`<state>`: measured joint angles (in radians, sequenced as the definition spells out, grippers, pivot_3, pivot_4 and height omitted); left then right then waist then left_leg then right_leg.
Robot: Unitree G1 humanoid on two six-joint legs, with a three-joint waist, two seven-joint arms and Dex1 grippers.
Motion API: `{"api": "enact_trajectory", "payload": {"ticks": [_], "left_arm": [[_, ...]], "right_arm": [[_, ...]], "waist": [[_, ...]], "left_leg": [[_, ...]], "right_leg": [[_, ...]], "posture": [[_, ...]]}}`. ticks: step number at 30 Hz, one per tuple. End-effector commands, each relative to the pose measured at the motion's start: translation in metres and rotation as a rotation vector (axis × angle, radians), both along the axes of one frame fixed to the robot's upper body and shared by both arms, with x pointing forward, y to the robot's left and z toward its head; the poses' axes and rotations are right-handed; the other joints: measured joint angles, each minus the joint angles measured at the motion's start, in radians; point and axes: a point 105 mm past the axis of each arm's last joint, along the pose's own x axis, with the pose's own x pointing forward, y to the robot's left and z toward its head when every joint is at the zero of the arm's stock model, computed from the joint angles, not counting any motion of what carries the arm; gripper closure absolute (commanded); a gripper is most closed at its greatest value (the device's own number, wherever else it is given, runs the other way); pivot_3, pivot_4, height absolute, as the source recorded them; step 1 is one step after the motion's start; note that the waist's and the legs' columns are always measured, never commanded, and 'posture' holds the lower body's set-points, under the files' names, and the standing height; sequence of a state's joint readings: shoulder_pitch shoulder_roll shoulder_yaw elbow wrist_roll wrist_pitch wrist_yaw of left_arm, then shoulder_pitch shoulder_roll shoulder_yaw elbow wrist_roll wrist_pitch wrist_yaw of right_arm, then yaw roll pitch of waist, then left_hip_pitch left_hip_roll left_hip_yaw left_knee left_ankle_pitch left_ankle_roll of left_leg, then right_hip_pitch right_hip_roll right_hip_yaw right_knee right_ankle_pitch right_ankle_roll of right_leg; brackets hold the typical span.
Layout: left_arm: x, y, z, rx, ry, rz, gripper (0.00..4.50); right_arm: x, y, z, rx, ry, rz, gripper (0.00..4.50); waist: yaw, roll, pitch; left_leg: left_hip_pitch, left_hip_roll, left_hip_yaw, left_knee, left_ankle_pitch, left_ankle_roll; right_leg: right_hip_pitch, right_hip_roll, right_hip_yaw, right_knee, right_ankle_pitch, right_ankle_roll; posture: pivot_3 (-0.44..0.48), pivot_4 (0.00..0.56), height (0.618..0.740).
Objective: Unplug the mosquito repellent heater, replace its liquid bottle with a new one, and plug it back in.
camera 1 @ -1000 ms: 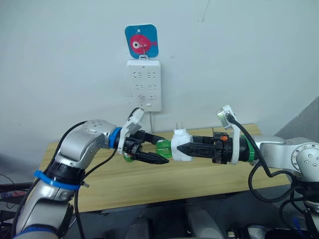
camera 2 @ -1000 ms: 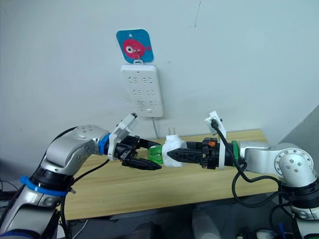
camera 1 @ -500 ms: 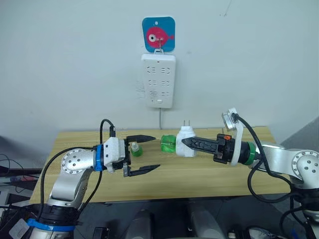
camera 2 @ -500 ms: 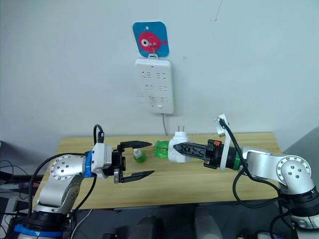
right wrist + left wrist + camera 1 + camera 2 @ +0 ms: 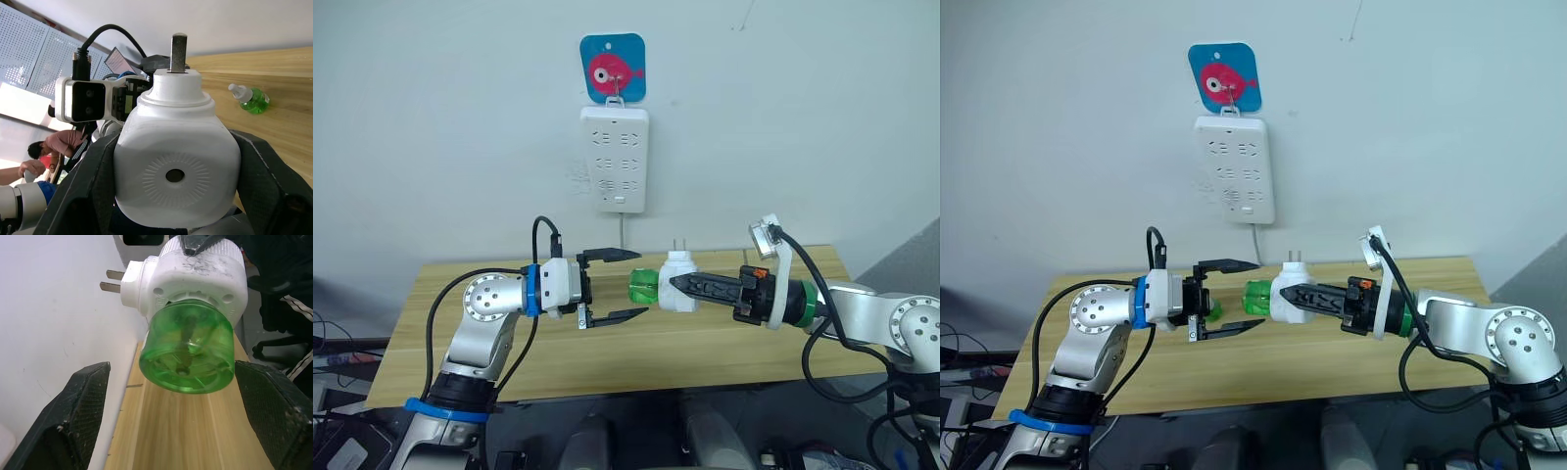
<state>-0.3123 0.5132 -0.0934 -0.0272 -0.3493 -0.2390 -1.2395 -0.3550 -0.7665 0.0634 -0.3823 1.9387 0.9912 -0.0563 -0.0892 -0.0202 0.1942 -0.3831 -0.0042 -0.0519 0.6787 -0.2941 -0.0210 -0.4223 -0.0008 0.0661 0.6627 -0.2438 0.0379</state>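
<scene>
White heater [image 5: 679,282] pinched in right claw [image 5: 677,284]; left claw [image 5: 634,285] spread before green bottle [image 5: 644,287].

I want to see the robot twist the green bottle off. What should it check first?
1. Mosquito repellent heater out of the wall power strip: ok.
2. Right end effector shut tight on the heater: ok.
3. Left end effector open wide enough for the bottle: ok.
4. Liquid bottle lined up between the left fingers: ok in the left wrist view.
5. Left fingers touching the bottle: not ok, a gap shows on each side.
6. New capped bottle waiting on the table: ok.
</scene>
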Motion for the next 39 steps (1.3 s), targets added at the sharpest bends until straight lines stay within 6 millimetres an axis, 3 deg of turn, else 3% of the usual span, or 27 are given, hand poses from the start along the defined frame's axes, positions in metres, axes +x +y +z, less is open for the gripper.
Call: {"api": "enact_trajectory", "payload": {"ticks": [1,2,5,9,14,15,17,19,23,27,32,34,39], "left_arm": [[0.0,-0.008,0.01,-0.023,-0.028,-0.04,0.24],[0.0,-0.008,0.011,-0.025,-0.029,-0.047,0.24],[-0.003,-0.011,0.012,-0.029,-0.027,-0.078,0.85],[-0.007,-0.013,0.014,-0.034,-0.015,-0.099,2.15],[-0.01,-0.011,0.012,0.006,0.05,-0.128,2.2],[-0.011,-0.011,0.011,0.024,0.102,-0.138,2.2],[-0.012,-0.008,0.005,0.084,0.456,-0.144,2.2],[-0.019,-0.005,0.013,0.086,0.785,-0.188,2.2],[-0.027,0.007,0.025,0.166,1.006,-0.278,2.2],[-0.016,0.009,0.019,0.185,0.94,-0.233,2.2],[-0.009,0.009,0.001,0.21,0.655,-0.162,0.59],[-0.012,0.012,-0.007,0.228,0.563,-0.16,0.15],[-0.008,0.015,-0.021,0.179,0.29,-0.058,0.05]], "right_arm": [[-0.004,0.002,0.01,0.016,-0.037,0.033,1.53],[-0.004,0.002,0.01,0.015,-0.039,0.031,1.53],[-0.003,0.002,0.008,0.005,-0.045,0.027,1.53],[-0.003,0.001,0.007,-0.008,-0.049,0.019,1.53],[-0.003,0.0,0.005,-0.04,-0.074,0.023,1.53],[-0.004,0.0,0.005,-0.056,-0.087,0.032,1.53],[-0.01,0.001,0.003,-0.108,-0.134,0.082,1.53],[-0.017,0.002,0.003,-0.123,-0.16,0.128,1.53],[-0.025,0.002,0.005,-0.114,-0.174,0.177,1.53],[-0.022,0.0,0.004,-0.099,-0.159,0.148,1.53],[-0.015,-0.004,0.004,-0.072,-0.125,0.089,1.53],[-0.013,-0.006,0.004,-0.071,-0.114,0.072,1.53],[-0.007,-0.012,0.002,-0.06,-0.09,0.027,1.53]], "waist": [[0.0,0.0,0.0],[0.0,0.0,-0.001],[-0.001,0.0,-0.001],[-0.005,0.0,-0.002],[-0.011,0.0,-0.002],[-0.012,0.0,-0.002],[-0.014,0.0,-0.002],[-0.018,0.0,-0.002],[-0.028,0.0,-0.002],[-0.031,0.0,-0.002],[-0.031,0.0,-0.002],[-0.028,0.0,-0.002],[-0.024,0.002,-0.006]], "left_leg": [[0.0,0.0,0.0,0.0,0.0,0.0],[0.0,-0.001,0.0,0.0,0.0,0.0],[0.0,-0.001,0.001,0.0,0.0,0.0],[0.0,0.0,0.001,0.0,0.0,0.0],[0.0,-0.001,0.001,0.0,0.0,0.0],[0.0,-0.001,0.001,0.0,0.0,0.0],[0.0,-0.001,0.0,0.001,0.0,0.0],[-0.001,-0.001,-0.002,0.001,0.0,0.0],[0.0,0.0,-0.001,0.001,0.0,0.0],[0.001,0.0,0.0,0.001,0.0,0.0],[0.001,0.0,0.001,0.001,0.0,0.0],[0.0,0.0,0.001,0.001,0.0,0.0],[0.0,0.0,0.002,0.001,0.0,0.0]], "right_leg": [[0.0,0.0,0.0,0.0,0.0,0.0],[0.0,0.0,0.0,0.0,0.0,0.0],[0.0,0.0,0.0,0.0,0.0,0.0],[0.0,0.0,0.0,0.0,0.0,0.0],[0.0,0.0,0.0,0.0,0.0,0.0],[0.0,0.001,0.0,0.0,0.0,0.0],[0.0,0.002,0.0,0.0,0.0,0.001],[0.0,0.003,-0.001,0.001,0.0,0.002],[0.0,0.005,-0.005,0.001,-0.003,0.006],[0.0,0.005,-0.003,0.002,-0.003,0.005],[-0.001,0.005,0.0,0.002,0.0,0.001],[-0.001,0.003,0.002,0.002,0.0,0.001],[-0.001,-0.002,0.002,0.001,0.0,0.0]], "posture": [[-0.165,0.141,0.733],[-0.165,0.141,0.733],[-0.174,0.134,0.733],[-0.178,0.13,0.733],[-0.179,0.129,0.733],[-0.179,0.129,0.733],[-0.179,0.129,0.733],[-0.179,0.129,0.733],[-0.177,0.132,0.733],[-0.184,0.135,0.733],[-0.186,0.135,0.733],[-0.187,0.135,0.733],[-0.187,0.135,0.733]]}}
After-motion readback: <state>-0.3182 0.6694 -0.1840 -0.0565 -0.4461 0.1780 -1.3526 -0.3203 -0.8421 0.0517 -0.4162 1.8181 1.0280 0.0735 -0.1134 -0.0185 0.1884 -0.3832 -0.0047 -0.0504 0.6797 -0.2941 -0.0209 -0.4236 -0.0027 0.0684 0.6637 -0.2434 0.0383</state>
